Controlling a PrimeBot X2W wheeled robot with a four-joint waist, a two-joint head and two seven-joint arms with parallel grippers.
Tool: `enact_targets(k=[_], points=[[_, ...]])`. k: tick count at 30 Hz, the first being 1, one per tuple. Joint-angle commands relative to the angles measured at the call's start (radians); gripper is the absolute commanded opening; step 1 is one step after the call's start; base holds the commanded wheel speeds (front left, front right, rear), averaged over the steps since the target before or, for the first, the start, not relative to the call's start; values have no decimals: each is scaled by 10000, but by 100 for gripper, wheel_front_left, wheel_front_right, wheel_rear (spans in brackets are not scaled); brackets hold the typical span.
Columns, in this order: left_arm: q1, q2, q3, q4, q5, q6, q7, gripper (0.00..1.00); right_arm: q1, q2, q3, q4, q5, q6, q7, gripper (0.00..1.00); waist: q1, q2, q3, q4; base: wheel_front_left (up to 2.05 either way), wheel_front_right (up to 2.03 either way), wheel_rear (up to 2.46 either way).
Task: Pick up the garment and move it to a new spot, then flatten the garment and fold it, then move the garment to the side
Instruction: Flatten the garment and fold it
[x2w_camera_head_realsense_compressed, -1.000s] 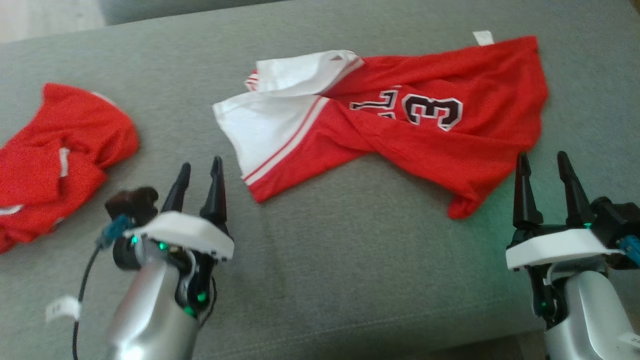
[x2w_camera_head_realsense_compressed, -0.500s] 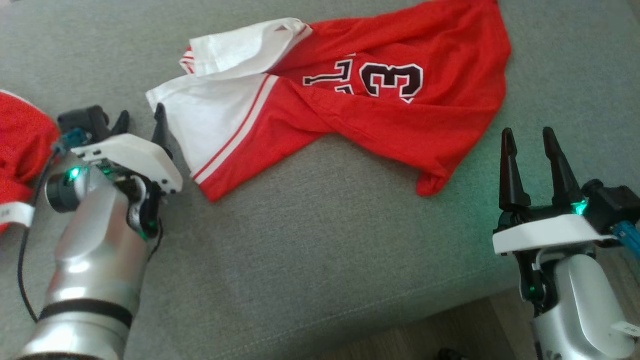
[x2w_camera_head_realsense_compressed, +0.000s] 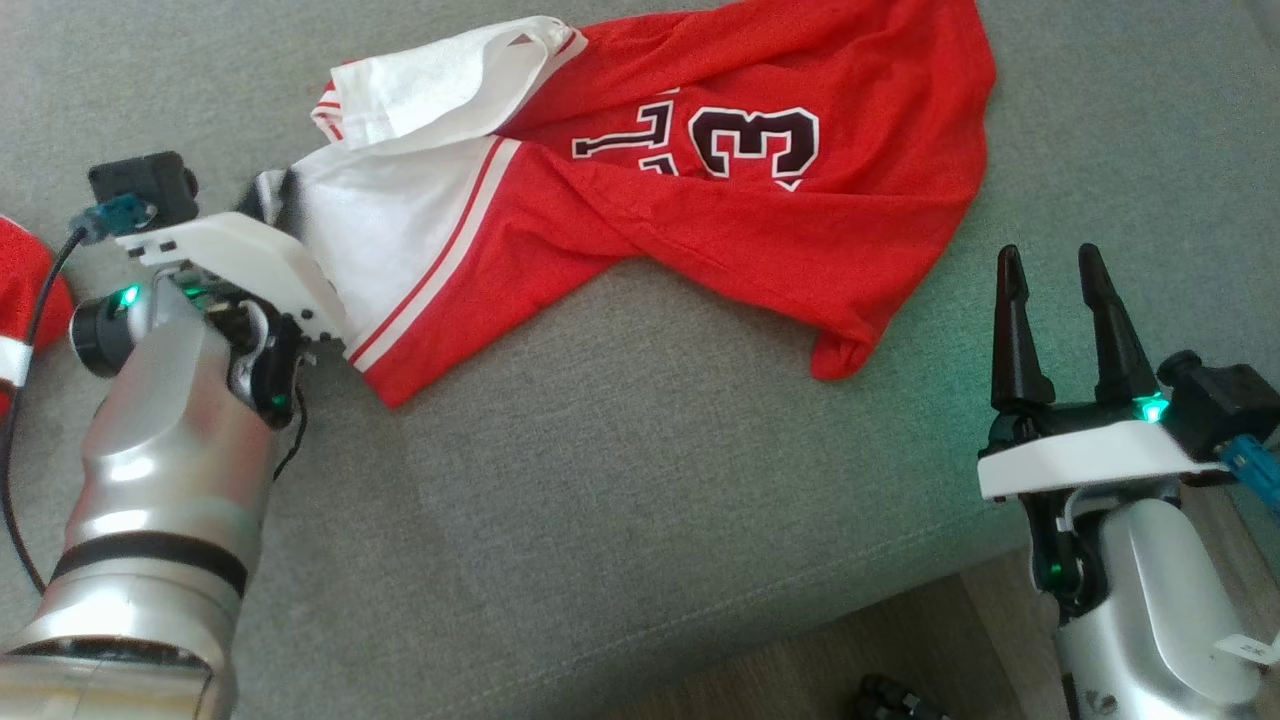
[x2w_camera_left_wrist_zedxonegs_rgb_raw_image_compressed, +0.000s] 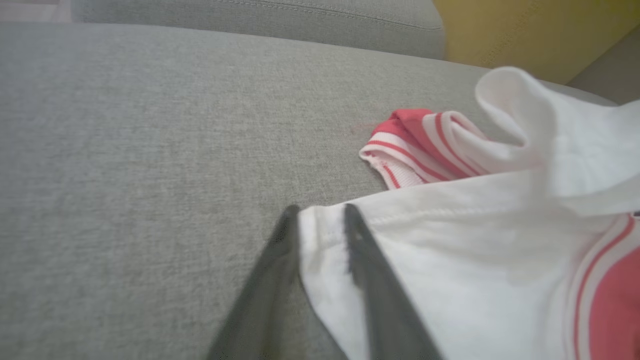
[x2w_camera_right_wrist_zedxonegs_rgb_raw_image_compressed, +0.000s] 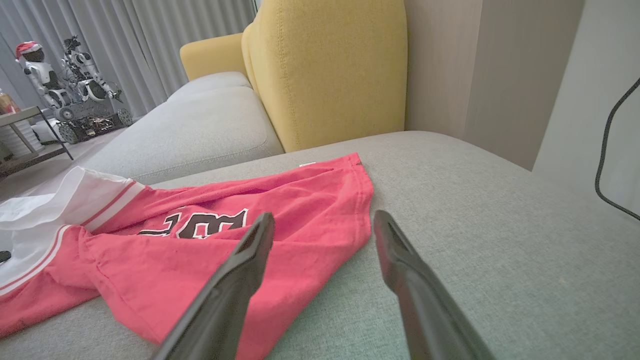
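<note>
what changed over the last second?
Left gripper reached forward to the white sleeve of the jersey; its jaws now straddle the sleeve's corner, apart, nothing lifted. The head camera also shifted. Right gripper stayed open, short of the red hem; the jersey lies as before on the sofa cushion.

Soft, even daylight with faint shadows; left wrist view's jaws are blurred.
</note>
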Motion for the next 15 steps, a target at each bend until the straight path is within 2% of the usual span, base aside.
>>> enact_targets(k=[1, 4, 9, 12, 15], points=[[-213, 268, 58, 2, 72, -76, 17, 0, -222, -21, 186, -223, 107, -7, -122, 100, -1, 0, -7, -6, 0, 0, 0], [-250, 213, -38, 61, 133, -122, -412, 0, -192, -21, 93, -49, 87, -7, -133, 100, -1, 0, -109, 71, 0, 0, 0], [-73, 280, 14, -474, 254, 54, -1100, 0, -84, -21, -30, 340, -63, -7, 73, 100, -1, 0, -459, 406, 0, 0, 0], [226, 325, 116, -1415, 365, 50, -1183, 0, 8, -21, -24, 552, -53, -7, 320, 100, -1, 0, -702, 664, 0, 0, 0], [821, 400, 438, -3017, 539, 138, -1190, 0, 93, -21, 39, 734, 66, -7, 517, 100, -1, 0, -933, 872, 0, 0, 0]])
